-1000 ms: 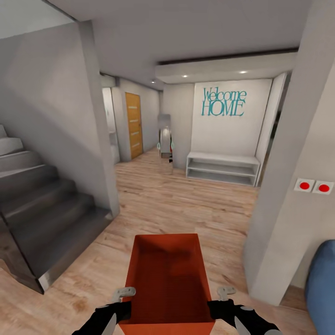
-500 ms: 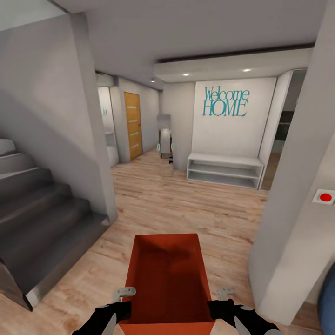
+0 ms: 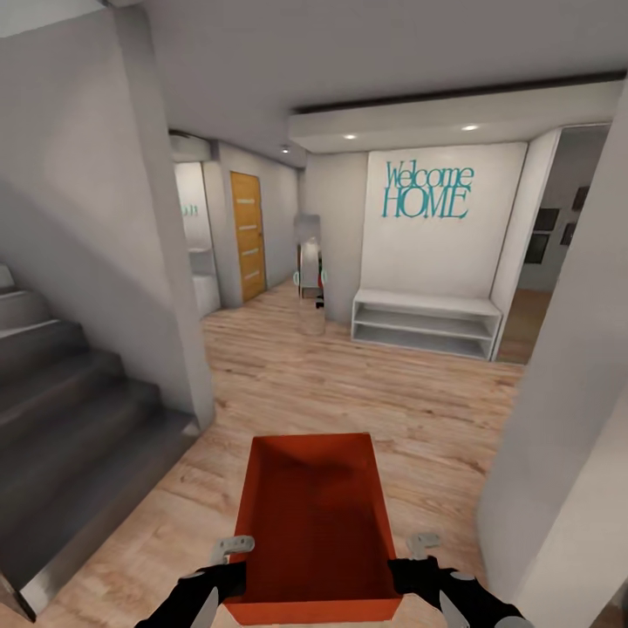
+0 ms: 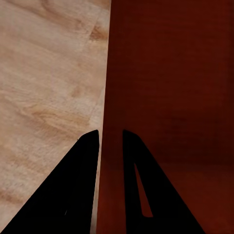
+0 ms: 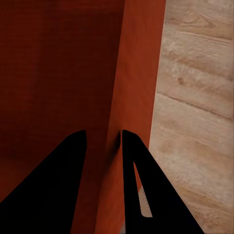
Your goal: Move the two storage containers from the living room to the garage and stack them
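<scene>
The storage container (image 3: 312, 523) is cut off at the head view's lower edge. The left gripper (image 4: 110, 139) and right gripper (image 5: 104, 138) each have jaws clenched on 1 side wall, carrying it above the wood-plank floor (image 3: 349, 384). Beyond stand stairs (image 3: 70, 419) and a white shelf (image 3: 426, 323).

The head camera is looking forward and down the hallway; both wrist cameras are peering closely along the storage container (image 3: 312, 523) walls.
</scene>
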Robot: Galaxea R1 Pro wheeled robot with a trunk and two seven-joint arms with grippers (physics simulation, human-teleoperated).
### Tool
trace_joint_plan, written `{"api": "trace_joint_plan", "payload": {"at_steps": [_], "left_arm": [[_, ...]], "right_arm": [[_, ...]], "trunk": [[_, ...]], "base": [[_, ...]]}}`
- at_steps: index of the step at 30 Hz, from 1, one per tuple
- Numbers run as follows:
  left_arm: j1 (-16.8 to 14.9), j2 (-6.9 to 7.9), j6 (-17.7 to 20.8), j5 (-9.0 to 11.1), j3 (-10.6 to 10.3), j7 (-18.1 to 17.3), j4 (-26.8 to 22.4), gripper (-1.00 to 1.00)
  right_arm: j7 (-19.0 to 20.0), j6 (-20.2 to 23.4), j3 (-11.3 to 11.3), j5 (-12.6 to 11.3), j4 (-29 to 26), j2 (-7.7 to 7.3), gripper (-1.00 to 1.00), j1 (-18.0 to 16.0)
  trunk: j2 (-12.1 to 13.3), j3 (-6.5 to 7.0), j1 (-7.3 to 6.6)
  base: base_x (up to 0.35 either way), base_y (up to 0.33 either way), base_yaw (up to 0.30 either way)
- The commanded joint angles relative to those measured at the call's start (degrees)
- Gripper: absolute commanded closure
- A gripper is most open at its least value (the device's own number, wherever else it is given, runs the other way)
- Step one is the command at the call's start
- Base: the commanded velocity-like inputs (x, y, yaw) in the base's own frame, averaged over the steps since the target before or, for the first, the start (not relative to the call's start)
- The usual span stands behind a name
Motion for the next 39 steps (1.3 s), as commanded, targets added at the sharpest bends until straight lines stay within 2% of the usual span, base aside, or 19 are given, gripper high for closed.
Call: {"api": "trace_joint_plan", "payload": {"at_steps": [1,39], "left_arm": [[0.01,1.86,0.41,-1.41,-0.20,1.45,0.08,1.00],[0.01,1.95,0.37,-1.41,-0.20,1.45,0.08,1.00]], "right_arm": [[0.16,-0.07,0.57,-0.15,-0.28,-0.03,1.00,-0.09],[0.07,-0.07,0.57,-0.16,-0.28,-0.03,1.00,-0.09]], "trunk": [[-0.09,-0.10,0.05],[-0.09,-0.10,0.05]], "base": [[0.325,0.000,0.000],[0.325,0.000,0.000]]}}
